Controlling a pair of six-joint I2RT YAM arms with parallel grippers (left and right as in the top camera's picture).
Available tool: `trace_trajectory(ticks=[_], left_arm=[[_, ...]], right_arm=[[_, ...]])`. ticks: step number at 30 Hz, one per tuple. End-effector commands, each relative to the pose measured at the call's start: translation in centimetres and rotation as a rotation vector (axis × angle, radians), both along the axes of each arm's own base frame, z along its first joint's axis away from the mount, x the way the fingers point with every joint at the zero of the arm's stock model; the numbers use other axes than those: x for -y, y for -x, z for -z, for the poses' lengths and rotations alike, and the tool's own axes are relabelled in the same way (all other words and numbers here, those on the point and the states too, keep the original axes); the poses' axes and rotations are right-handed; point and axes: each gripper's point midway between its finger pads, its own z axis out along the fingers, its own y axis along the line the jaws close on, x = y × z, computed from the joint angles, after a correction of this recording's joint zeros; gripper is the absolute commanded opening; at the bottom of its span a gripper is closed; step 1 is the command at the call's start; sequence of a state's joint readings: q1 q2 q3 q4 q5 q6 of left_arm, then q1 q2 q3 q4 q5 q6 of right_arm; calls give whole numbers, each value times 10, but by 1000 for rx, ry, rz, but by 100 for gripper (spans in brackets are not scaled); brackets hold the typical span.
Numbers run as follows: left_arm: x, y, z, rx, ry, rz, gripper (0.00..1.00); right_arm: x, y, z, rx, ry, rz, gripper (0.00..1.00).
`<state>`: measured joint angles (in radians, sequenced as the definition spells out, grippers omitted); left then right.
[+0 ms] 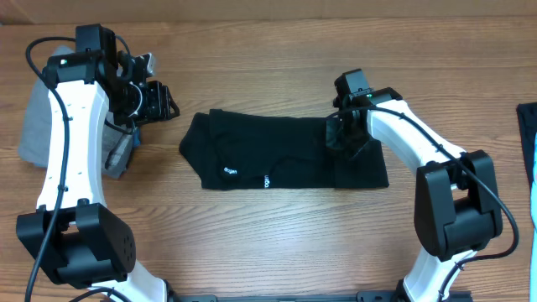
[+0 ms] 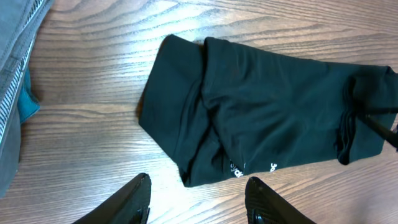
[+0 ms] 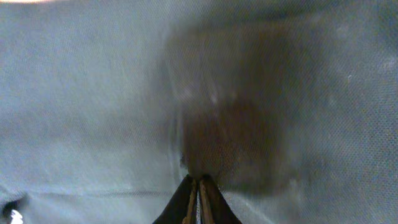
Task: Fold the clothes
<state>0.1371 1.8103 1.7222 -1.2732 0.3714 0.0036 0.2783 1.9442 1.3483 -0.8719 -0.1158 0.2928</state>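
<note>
Overhead, right end effector (image 1: 338, 137) pressed together on clothes (image 1: 277, 155) — left end effector (image 1: 168, 105) spread, apart.

Even, bright room light — right wrist view blurred, hazy.

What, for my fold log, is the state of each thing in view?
black garment: partly folded into a long band, lying flat.
grey trousers: folded, set aside at the far left.
left gripper: open, empty.
right gripper: shut, tips against the black garment's right end.
</note>
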Motion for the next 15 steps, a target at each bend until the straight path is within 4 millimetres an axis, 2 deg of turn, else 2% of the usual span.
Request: trace_trajectory(ticks=[1, 4, 7, 10, 12, 15], left_arm=[[5, -2, -4, 12, 9, 29, 54], [5, 0, -4, 3, 10, 29, 56], [5, 0, -4, 5, 8, 34, 56], [5, -1, -4, 9, 7, 36, 57], [5, -1, -4, 10, 7, 36, 57], [5, -1, -4, 10, 7, 36, 57]], right_arm=[[-5, -6, -6, 11, -35, 53, 5], [1, -6, -20, 8, -26, 24, 28], [6, -8, -49, 56, -51, -53, 41], [25, -12, -80, 101, -58, -32, 56], [47, -15, -96, 126, -61, 18, 59], [82, -19, -103, 139, -92, 76, 59]])
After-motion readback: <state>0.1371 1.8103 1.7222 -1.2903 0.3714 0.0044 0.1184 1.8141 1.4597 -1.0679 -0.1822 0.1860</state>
